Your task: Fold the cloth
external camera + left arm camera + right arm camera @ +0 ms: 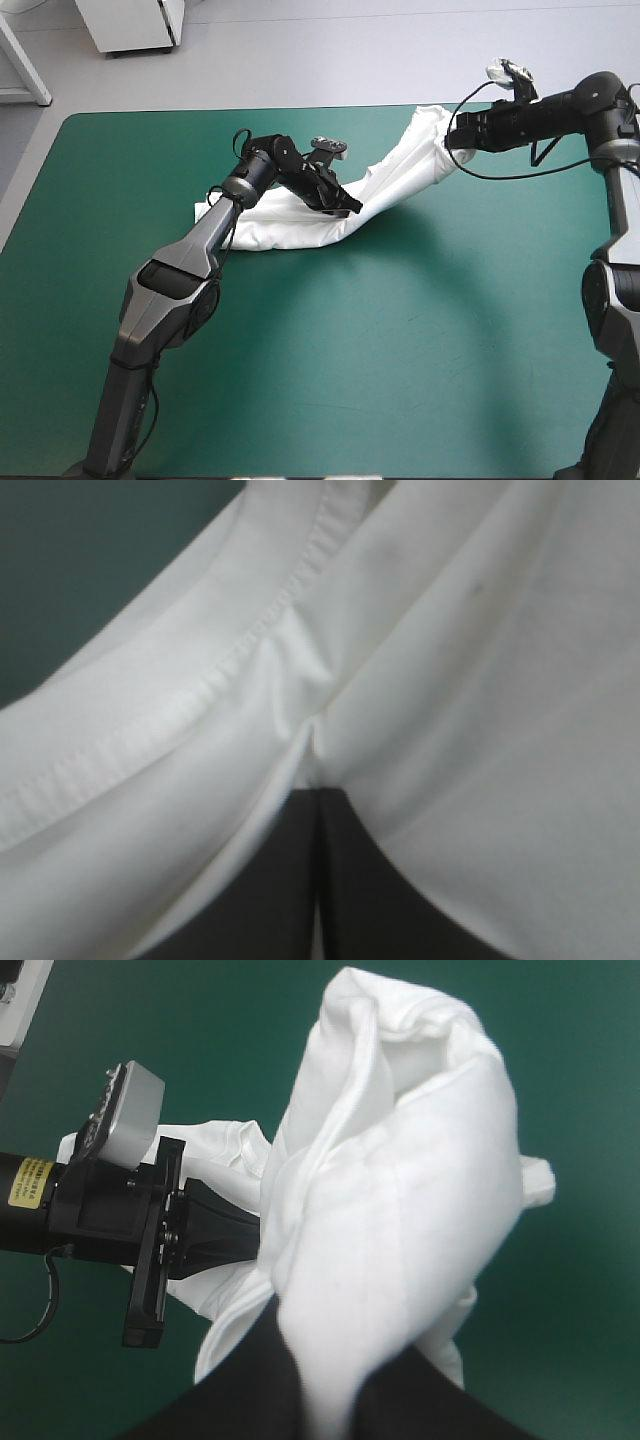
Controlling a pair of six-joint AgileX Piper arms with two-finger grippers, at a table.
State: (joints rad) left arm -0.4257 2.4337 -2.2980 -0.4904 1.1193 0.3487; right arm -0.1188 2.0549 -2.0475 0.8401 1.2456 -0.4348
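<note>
Closest in, the T-shirt (480, 730) is pinched between the black fingers of the left end effector (318, 800), which are pressed together on a ridge of fabric just beside a stitched hem (200, 695). The right end effector (325, 1360) is likewise clamped on the shirt, though on a much thicker wad, with several layers bulging ahead of its fingers.

From above, the shirt is a twisted band and not a flat sheet. Its left end lies on the tabletop (380, 350) under the left arm, its middle is pinched low in the left grip, and its right end is held up near the far right of the tabletop.

Part of the fold looks done, though the garment is bunched and no sleeve or edge lies square. Folding from here would likely lock in the twist and the creases. Pulling the two grips apart could drag the thin pinch out of the left fingers. The right grip holds many layers, so letting go may drop a heap instead of a clean edge. That end also sits close to the far edge and could slide off.
</note>
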